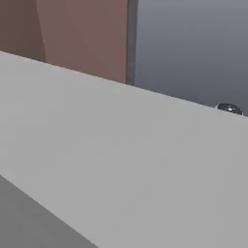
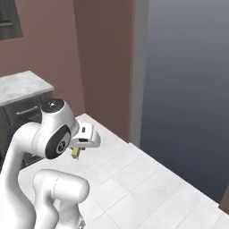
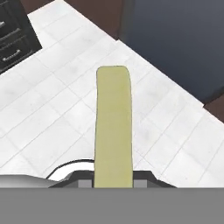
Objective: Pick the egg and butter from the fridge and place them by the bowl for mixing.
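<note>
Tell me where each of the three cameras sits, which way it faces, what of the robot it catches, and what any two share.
Left base view: behind the arm's left, facing a grey panel close up and a brown wall.
Right base view: behind the arm's right, facing the white tiled floor; the white arm carries the butter.
Hand view: on the hand, looking along the gripper shut on the butter, floor beyond.
Shared: right base and hand views both show butter, floor and dark drawers.

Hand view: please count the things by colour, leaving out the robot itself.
Pale yellow-olive: 1, the thin rectangular butter stick, held in the gripper.
Dark grey: 1, the tall doorway.
Black: 1, the drawer cabinet.
White: 1, the tiled floor.
Total: 4
</note>
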Tool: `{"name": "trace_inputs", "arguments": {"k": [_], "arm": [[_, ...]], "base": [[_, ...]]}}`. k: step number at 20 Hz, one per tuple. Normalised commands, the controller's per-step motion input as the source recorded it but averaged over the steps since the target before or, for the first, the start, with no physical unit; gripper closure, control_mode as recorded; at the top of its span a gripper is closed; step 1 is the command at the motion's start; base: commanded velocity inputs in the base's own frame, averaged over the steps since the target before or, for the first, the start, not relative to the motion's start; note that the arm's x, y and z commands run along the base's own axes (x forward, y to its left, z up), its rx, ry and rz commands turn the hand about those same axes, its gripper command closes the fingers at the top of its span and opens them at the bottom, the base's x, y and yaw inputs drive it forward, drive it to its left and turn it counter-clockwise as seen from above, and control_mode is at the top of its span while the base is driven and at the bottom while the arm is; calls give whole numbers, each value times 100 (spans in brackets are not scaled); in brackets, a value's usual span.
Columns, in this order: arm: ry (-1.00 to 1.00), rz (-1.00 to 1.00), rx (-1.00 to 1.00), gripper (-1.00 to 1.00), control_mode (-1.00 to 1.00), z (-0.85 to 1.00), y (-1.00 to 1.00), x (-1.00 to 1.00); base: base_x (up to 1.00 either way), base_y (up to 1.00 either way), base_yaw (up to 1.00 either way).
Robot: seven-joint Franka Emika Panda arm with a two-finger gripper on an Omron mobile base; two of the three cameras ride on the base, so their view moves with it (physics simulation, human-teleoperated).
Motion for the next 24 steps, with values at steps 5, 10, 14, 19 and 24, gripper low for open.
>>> {"name": "trace_inputs", "arguments": {"k": [5, 10, 14, 19, 24], "arm": [[0, 0, 0, 100, 100, 0, 0, 0], [0, 0, 0, 100, 100, 0, 0, 0], [0, 0, 0, 100, 100, 0, 0, 0], [0, 0, 0, 100, 100, 0, 0, 0], [0, 0, 0, 100, 100, 0, 0, 0]], "base": [[32, 26, 65], [64, 18, 49], [76, 13, 42], [77, 11, 43], [74, 22, 37]]}}
